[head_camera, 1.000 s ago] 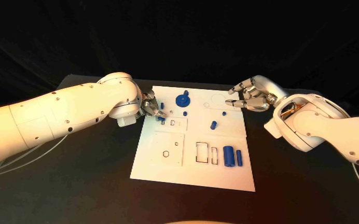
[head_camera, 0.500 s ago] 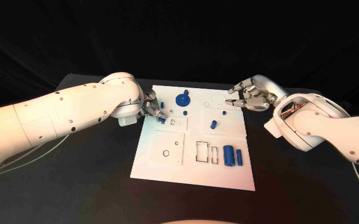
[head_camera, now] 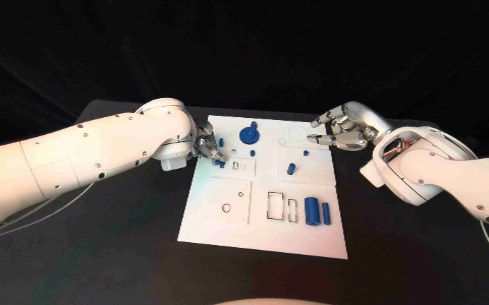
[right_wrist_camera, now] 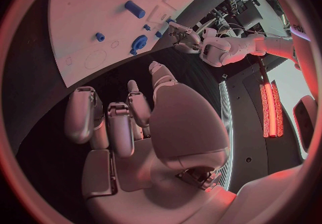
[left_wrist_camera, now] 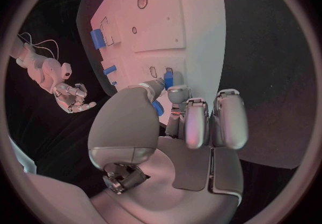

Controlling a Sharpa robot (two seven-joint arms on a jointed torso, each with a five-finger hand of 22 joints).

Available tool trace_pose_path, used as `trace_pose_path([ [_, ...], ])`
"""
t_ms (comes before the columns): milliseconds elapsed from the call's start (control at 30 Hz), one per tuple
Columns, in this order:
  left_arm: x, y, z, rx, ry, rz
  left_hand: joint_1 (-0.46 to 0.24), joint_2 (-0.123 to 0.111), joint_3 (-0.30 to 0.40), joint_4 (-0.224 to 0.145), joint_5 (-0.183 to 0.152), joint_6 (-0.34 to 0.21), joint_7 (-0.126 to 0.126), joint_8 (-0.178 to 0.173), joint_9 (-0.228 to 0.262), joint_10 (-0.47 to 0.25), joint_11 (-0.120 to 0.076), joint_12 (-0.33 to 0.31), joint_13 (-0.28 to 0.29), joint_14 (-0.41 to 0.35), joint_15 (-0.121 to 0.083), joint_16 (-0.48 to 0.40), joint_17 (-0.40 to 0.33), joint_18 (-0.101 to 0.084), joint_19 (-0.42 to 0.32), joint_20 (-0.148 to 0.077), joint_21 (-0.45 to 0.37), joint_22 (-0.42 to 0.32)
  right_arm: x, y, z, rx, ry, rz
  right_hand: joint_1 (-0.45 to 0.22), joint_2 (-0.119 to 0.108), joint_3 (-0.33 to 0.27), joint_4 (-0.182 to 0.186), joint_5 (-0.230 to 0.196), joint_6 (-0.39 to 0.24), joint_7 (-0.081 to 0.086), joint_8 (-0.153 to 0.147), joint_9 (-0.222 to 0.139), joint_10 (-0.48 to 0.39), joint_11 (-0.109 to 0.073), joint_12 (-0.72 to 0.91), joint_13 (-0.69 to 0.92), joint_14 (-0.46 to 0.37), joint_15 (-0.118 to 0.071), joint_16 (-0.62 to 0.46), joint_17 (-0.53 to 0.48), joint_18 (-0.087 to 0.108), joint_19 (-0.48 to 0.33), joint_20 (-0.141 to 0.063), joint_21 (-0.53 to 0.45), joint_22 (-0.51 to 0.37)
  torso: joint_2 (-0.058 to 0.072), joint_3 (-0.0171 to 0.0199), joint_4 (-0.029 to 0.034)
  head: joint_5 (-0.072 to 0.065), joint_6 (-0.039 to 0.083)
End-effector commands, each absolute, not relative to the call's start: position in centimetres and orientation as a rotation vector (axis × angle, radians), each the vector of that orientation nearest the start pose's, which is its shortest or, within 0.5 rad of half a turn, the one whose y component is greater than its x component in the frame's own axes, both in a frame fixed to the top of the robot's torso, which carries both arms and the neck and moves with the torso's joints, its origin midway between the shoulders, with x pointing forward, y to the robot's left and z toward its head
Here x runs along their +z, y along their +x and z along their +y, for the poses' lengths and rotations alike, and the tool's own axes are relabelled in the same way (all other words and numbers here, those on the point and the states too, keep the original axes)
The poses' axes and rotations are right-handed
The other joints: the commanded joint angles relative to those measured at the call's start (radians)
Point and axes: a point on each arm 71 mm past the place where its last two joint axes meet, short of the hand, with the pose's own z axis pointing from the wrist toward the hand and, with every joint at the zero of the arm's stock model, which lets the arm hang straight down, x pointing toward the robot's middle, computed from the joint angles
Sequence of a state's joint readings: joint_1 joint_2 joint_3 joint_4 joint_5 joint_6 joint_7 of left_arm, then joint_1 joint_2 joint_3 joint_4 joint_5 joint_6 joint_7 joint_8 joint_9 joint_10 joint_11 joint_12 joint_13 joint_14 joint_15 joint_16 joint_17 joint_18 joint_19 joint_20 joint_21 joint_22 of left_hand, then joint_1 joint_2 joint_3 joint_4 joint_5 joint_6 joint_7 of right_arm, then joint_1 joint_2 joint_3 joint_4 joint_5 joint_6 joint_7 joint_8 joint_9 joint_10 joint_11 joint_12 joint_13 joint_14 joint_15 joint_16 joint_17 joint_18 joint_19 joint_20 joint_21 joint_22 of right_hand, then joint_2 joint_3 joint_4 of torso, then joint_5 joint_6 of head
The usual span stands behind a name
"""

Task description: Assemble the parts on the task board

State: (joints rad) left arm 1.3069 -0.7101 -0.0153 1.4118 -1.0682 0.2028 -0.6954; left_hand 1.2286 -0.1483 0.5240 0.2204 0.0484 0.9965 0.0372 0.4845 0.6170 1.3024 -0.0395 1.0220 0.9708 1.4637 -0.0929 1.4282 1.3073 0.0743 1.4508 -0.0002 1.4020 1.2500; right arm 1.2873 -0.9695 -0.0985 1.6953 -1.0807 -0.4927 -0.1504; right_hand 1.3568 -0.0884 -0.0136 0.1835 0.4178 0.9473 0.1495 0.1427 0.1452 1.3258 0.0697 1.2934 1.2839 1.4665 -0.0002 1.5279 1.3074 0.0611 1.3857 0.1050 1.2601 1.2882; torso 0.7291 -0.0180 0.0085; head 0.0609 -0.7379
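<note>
While a small blue part [left_wrist_camera: 168, 79] is pinched by the left hand [head_camera: 204, 146] at the task board's [head_camera: 306, 241] far-left edge, tilt could jam it in its slot. The right hand [head_camera: 339, 133] is held curled, empty, far right.

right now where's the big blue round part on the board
In the head view it sits near the task board's far edge, left of centre, just right of the left hand's fingers.
</note>
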Motion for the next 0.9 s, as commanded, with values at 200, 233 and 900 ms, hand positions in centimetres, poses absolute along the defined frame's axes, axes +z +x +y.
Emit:
trace_pose_path([
  [200,-17.8,51.4,18.9,-0.251,-0.174,2.311,0.008,-0.005,0.126,-0.135,0.004,-0.001,-0.006,0.006,0.001,0.008,0.000,-0.005,0.002,0.063,-0.004,-0.005,0.114,-0.011,0.004,0.001,0.004,0.002,-15.2,46.3,-22.3,0.782,0.258,1.629,-0.001,0.004,-0.005,0.001,0.007,0.007,0.000,0.004,-0.002,0.002,-0.004,0.004,-0.001,0.080,-0.008,-0.005,0.165,0.019,0.000,-0.007,-0.005,-0.001,0.000,0.0000,-0.0002,0.000,0.000],
  [233,-17.7,51.4,18.8,-0.257,-0.180,2.308,0.007,-0.005,0.126,-0.135,0.004,-0.001,-0.006,0.006,0.001,0.008,0.000,-0.005,0.002,0.063,-0.004,-0.005,0.113,-0.012,0.004,0.001,0.004,0.002,-15.2,46.3,-22.3,0.782,0.258,1.629,-0.001,0.004,-0.005,0.001,0.007,0.007,0.000,0.004,-0.002,0.002,-0.004,0.004,-0.001,0.080,-0.008,-0.005,0.165,0.019,0.000,-0.007,-0.005,-0.001,0.000,0.0001,-0.0001,0.000,0.001],
  [900,-17.3,50.8,17.6,-0.384,-0.270,2.267,-0.007,0.001,0.129,-0.132,0.003,0.003,-0.005,0.008,0.004,0.014,0.001,0.001,0.008,0.063,-0.004,-0.004,0.114,-0.011,0.003,0.001,0.003,0.001,-15.2,46.4,-22.4,0.780,0.259,1.629,-0.001,0.004,-0.005,0.001,0.007,0.007,0.000,0.004,-0.002,0.002,-0.004,0.004,-0.001,0.080,-0.008,-0.005,0.165,0.019,0.000,-0.007,-0.005,-0.001,0.000,0.0010,-0.0003,-0.006,0.002],
])
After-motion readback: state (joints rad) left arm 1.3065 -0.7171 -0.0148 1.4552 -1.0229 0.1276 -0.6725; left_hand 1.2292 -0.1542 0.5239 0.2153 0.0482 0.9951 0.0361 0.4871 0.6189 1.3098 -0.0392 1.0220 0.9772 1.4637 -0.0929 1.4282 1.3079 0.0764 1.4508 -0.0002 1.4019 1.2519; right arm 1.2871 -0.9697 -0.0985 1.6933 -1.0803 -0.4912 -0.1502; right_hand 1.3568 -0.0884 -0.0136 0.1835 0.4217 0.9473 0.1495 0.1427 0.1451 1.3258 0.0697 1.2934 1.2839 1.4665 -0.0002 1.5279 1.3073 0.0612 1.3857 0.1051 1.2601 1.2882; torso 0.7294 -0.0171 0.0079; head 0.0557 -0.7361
